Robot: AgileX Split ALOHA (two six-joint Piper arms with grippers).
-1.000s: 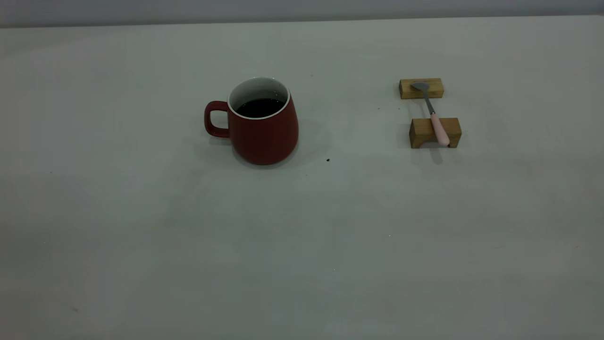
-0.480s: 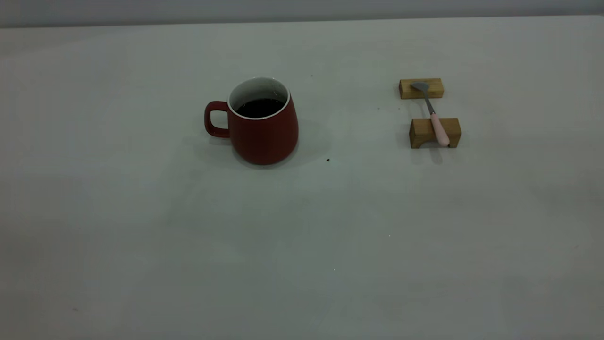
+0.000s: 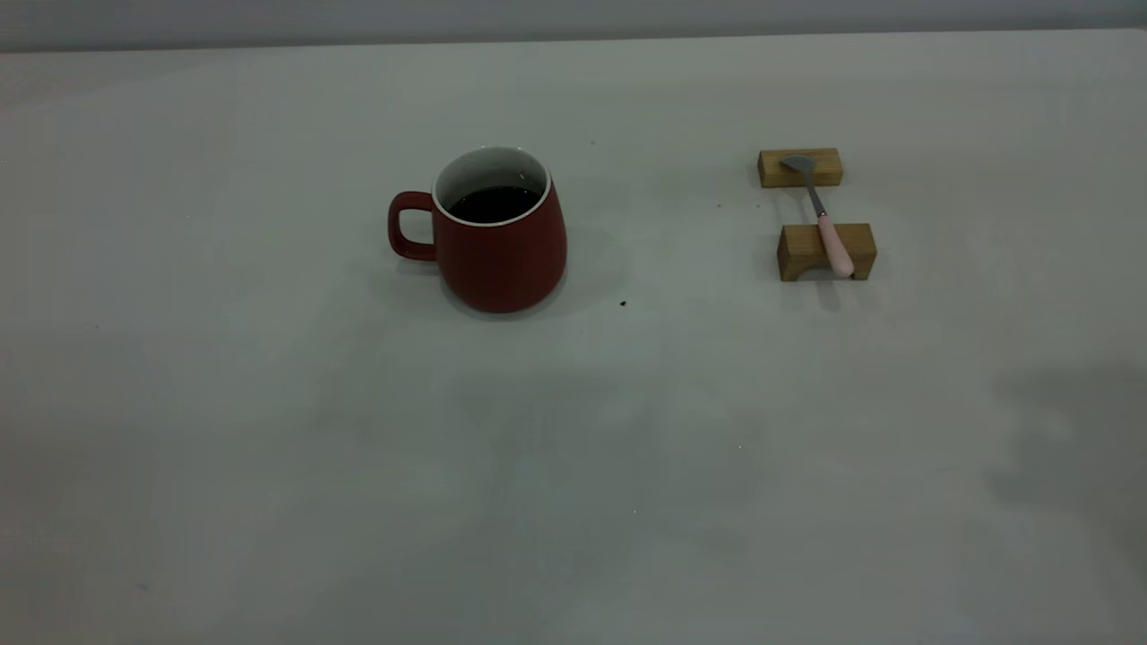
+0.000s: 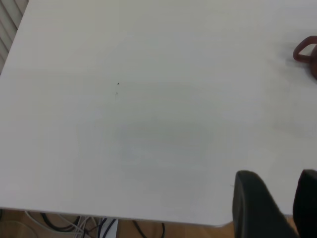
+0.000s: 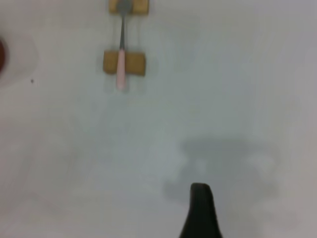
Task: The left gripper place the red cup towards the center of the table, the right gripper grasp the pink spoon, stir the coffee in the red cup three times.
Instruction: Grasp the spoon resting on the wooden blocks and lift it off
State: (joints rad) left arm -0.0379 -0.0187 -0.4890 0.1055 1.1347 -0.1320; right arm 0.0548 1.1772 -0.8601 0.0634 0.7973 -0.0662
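Pink spoon (image 5: 121,62) across 2 wood blocks (image 5: 124,63); right gripper (image 5: 199,210) finger well apart

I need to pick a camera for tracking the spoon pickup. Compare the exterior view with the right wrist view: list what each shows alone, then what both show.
Only the exterior view shows the whole red cup with its handle and the coffee inside.

Only the right wrist view shows a dark finger of the right gripper, high over bare table with its shadow beside it; the cup is just a red sliver at the frame edge.

Both show the pink spoon bridging two wooden blocks, bowl on the far block, handle on the near one, and the table.
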